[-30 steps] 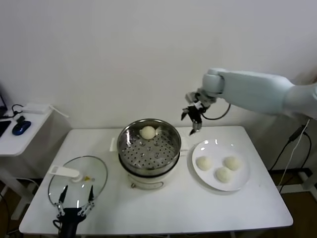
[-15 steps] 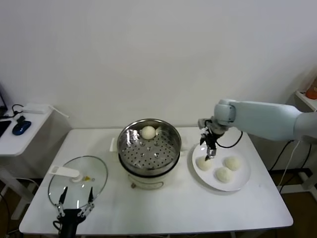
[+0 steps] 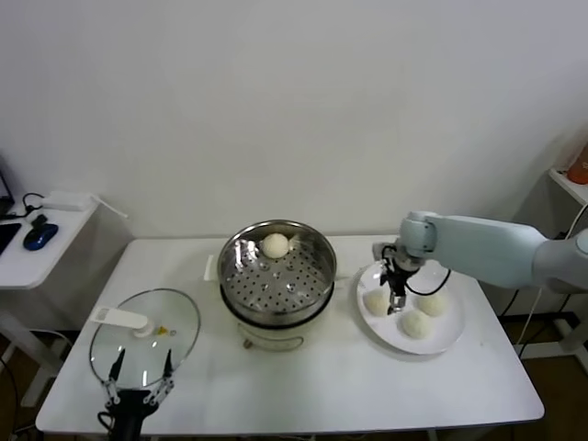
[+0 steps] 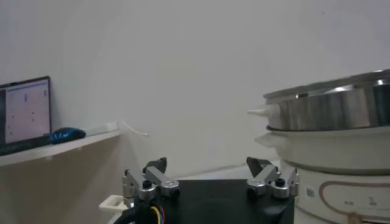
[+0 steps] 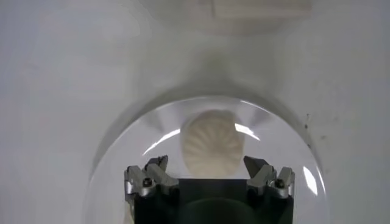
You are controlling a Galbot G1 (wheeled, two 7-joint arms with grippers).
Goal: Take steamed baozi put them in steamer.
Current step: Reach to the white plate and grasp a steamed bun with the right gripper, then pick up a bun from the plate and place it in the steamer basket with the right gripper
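One baozi (image 3: 275, 245) lies in the steel steamer (image 3: 235, 259) on its cream cooker base. Three more baozi lie on the white plate (image 3: 447, 338): one at the left (image 3: 375, 302), one at the front (image 3: 415, 323), one at the right (image 3: 434, 303). My right gripper (image 3: 397, 301) is open and low over the plate, beside the left baozi. In the right wrist view the pleated baozi (image 5: 212, 144) sits between my open fingertips (image 5: 209, 165), untouched. My left gripper (image 3: 138, 371) is open and empty at the table's front left.
The glass lid (image 3: 175, 331) with a white handle (image 3: 118, 319) lies on the table at front left, just beyond my left gripper. A side shelf (image 3: 37, 241) with a blue mouse stands at far left. The steamer's side shows in the left wrist view (image 4: 332, 106).
My right gripper has moved from above the steamer's right rim rightward and down over the plate, ending low beside the left baozi. The left arm has not moved.
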